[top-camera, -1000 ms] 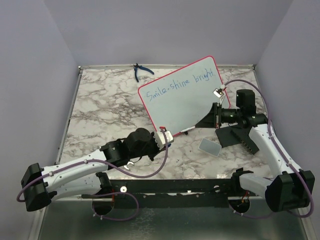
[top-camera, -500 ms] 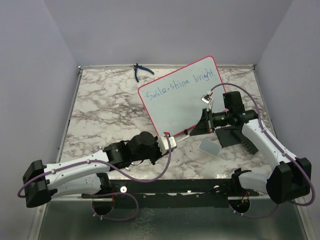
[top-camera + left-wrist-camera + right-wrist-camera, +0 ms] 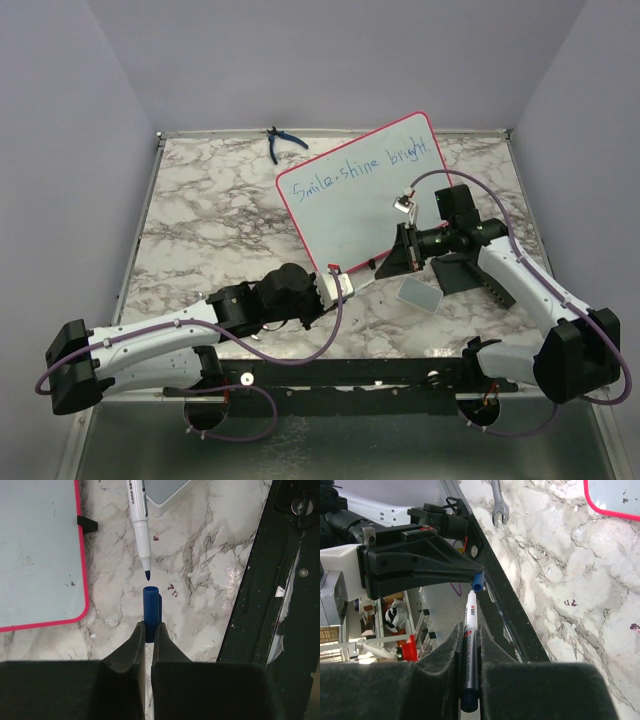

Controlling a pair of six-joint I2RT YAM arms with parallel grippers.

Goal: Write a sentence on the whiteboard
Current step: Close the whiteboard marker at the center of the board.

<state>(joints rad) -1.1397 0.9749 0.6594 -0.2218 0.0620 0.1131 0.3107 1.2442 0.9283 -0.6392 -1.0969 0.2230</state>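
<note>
The whiteboard (image 3: 350,215) leans tilted at the back middle of the table, with the blue sentence (image 3: 360,165) "Smile-shine bright" along its top. My left gripper (image 3: 343,281) is shut on a blue marker cap (image 3: 151,605) just off the board's near corner (image 3: 40,555). My right gripper (image 3: 387,264) is shut on the white marker (image 3: 470,645). In the left wrist view the marker (image 3: 138,515) points its blue tip at the cap's open end, a small gap apart. In the right wrist view the cap (image 3: 478,580) sits just beyond the marker's tip.
A grey pad (image 3: 419,294) lies right of the grippers, next to a black stand (image 3: 475,272). Blue pliers (image 3: 285,140) lie at the back edge. A wrench (image 3: 498,505) lies near the left arm. A black rail (image 3: 280,580) runs along the near table edge.
My right gripper has carried the marker from the board's right side down and left to its near corner, facing the cap. My left gripper has shifted slightly toward the near edge with the cap.
</note>
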